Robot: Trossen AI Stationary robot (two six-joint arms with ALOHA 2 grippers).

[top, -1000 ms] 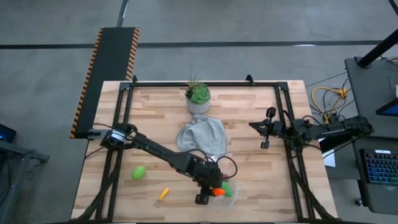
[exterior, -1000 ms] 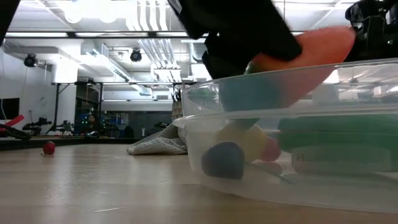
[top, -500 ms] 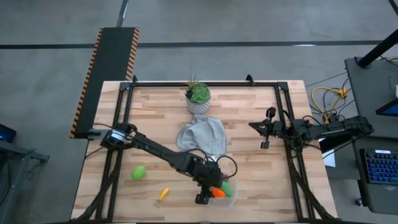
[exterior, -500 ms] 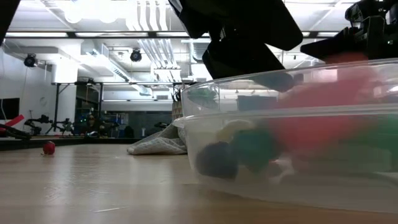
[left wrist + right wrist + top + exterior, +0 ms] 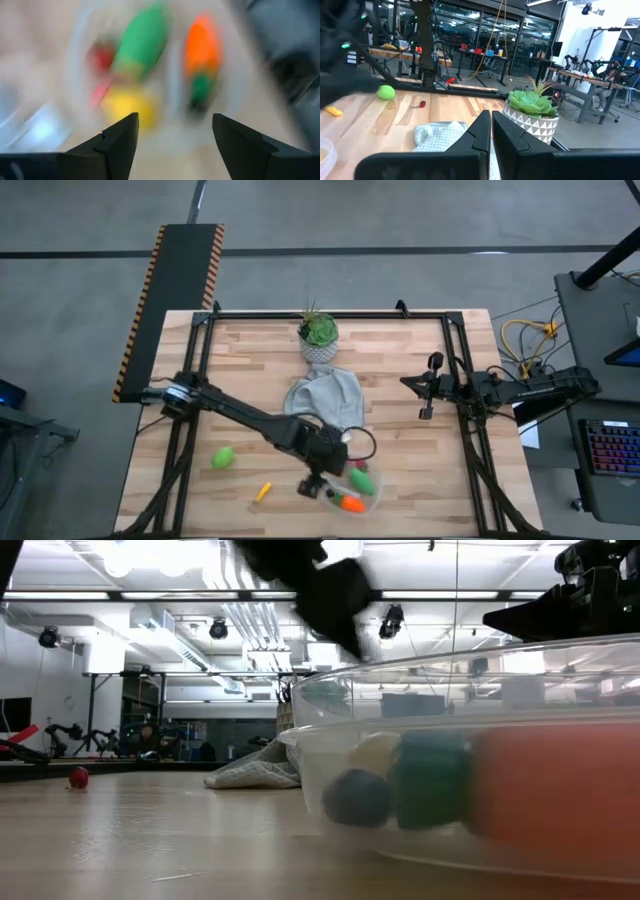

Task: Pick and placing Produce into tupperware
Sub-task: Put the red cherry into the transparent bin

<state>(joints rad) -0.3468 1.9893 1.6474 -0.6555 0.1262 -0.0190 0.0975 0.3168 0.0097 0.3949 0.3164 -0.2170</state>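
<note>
Produce lies mostly in the tupperware [image 5: 352, 492], which sits near the table's [image 5: 400, 380] front edge, right of centre. In the high view an orange carrot [image 5: 350, 503] rests in the tub's front part, long axis roughly left to right, and a green oval [image 5: 362, 480] lies behind it, tilted on a diagonal. The left gripper [image 5: 311, 486] hangs over the tub's left side, clear of the carrot, with nothing in it. The left wrist view shows its two fingers [image 5: 116, 141] parted wide; past them the blurred carrot [image 5: 201, 55], green piece [image 5: 141, 41], lemon [image 5: 127, 104] and a red berry [image 5: 101, 58] lie in the tub. There the carrot and green piece run lengthwise away from the gripper, side by side, the carrot's green end nearer the fingers.

From the low view the tub [image 5: 470, 790] fills the right side, holding a large orange shape [image 5: 560, 790], a green piece [image 5: 430, 785], a dark ball [image 5: 357, 798] and a pale piece [image 5: 375, 752].

Outside the tub, a green oval [image 5: 222, 457] and a small yellow piece [image 5: 263, 492] lie well apart from it on the table's left front. A red berry [image 5: 78, 777] sits far left in the low view.

The right gripper [image 5: 428, 388] waits at the table's right side, fingers [image 5: 475, 135] pressed together, facing the cloth [image 5: 325, 400] and plant [image 5: 319, 338].
</note>
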